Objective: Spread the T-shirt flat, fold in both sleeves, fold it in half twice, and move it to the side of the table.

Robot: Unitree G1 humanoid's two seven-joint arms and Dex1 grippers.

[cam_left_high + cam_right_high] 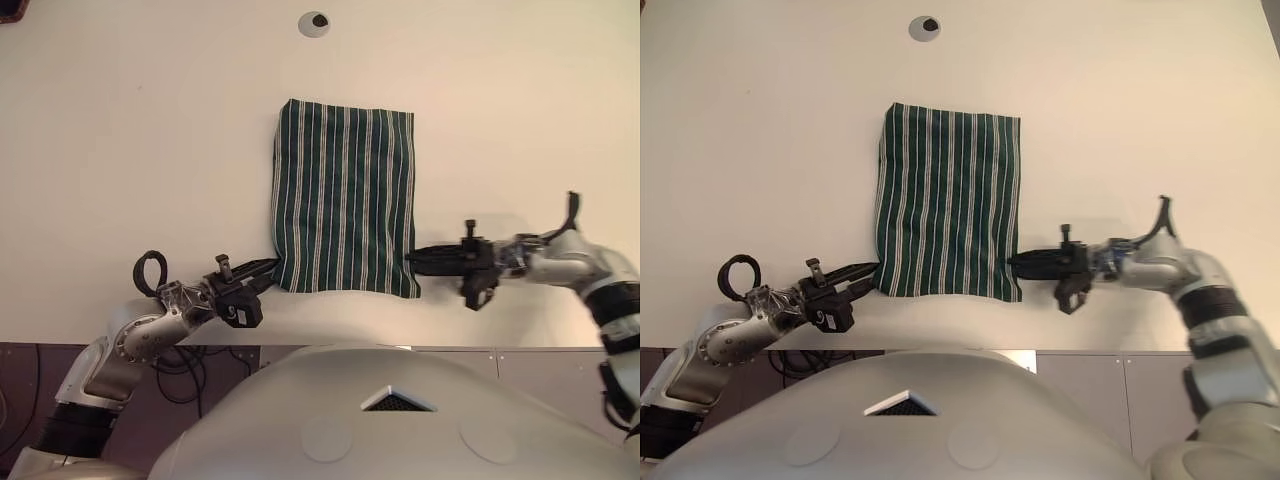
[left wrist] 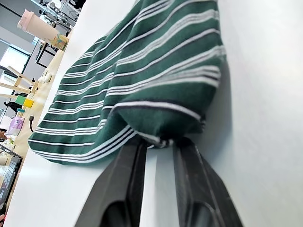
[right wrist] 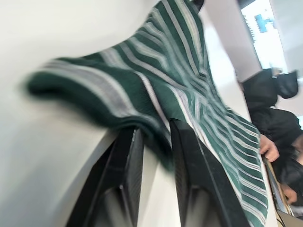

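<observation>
Plain cream table (image 1: 120, 150), nothing fancy, with a little round cable grommet (image 1: 315, 24) out at 12 o'clock near the far edge.

The T-shirt (image 1: 345, 195) is dark green with thin white stripes and sits pretty much dead centre, lying as a tidy upright rectangle. No sleeves stick out, so I'd say the spreading and the sleeve folds are done. Whether one of the two half folds is already in there I honestly can't tell from the shape alone.

The left gripper (image 1: 268, 268) is at the shirt's 7 o'clock corner and the right gripper (image 1: 412, 258) is at the 5 o'clock corner, both pointing inward along the near hem. From the wrist cams, each one has its fingers (image 2: 125, 175) slightly parted with a bit of striped cloth at the tips. So both look parted at the corners, not gripping the cloth, and the fabric at each corner sits slightly off the table.

My read: this is the end of a move, with the grippers letting go of the cloth. The next move would need both arms to back away from the shirt and leave it lying where it is. If one side lags, the fold will come out skewed, and thin jersey like this can slip out of a shallow pinch.
</observation>
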